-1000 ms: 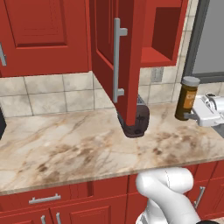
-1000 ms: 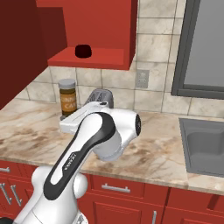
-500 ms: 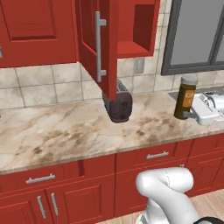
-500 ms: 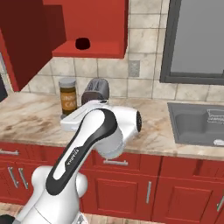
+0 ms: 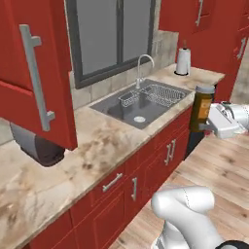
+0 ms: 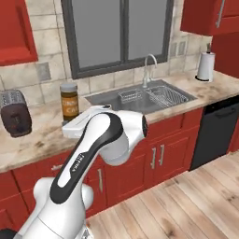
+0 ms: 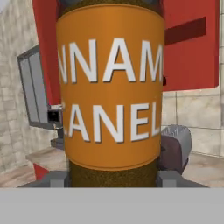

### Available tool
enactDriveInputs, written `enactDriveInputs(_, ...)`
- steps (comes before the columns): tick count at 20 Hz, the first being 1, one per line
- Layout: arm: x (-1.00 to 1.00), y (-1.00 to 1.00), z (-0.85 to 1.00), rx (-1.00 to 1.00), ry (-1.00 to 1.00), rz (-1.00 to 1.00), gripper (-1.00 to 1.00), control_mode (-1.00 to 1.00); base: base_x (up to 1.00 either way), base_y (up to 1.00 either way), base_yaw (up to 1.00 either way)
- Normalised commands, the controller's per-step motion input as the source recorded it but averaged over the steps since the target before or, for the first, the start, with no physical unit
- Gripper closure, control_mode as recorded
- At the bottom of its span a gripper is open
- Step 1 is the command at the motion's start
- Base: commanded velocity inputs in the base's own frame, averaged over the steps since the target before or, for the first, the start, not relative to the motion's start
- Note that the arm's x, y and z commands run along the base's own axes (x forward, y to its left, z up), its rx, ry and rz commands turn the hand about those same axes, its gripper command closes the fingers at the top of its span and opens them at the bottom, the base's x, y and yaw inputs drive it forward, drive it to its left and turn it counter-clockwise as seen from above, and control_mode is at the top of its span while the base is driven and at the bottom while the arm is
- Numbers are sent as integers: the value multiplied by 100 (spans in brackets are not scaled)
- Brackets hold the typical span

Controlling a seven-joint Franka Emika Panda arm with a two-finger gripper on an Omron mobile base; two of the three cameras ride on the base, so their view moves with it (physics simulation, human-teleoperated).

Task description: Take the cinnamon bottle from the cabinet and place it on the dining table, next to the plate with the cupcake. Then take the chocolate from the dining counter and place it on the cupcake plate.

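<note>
My gripper (image 5: 210, 122) is shut tight on the small brown cinnamon bottle w/ grey cap & orange label (image 5: 202, 108), up in the air by the red cupboards (image 5: 160, 160), so I should keep it upright & go slow to the table.

Bright, even, shadowless rendered light

Cinnamon bottle (image 5: 203, 108) upright, off counter (grey cap, orange label).
</note>
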Motion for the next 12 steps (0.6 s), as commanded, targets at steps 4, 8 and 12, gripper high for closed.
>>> enactDriveInputs(4, 0, 0, 0, 0, 0, 0, 100, 100, 0, 1, -100)
enactDriveInputs(8, 0, 0, 0, 0, 0, 0, 100, 100, 0, 1, -100)
enactDriveInputs(12, 0, 0, 0, 0, 0, 0, 100, 100, 0, 1, -100)
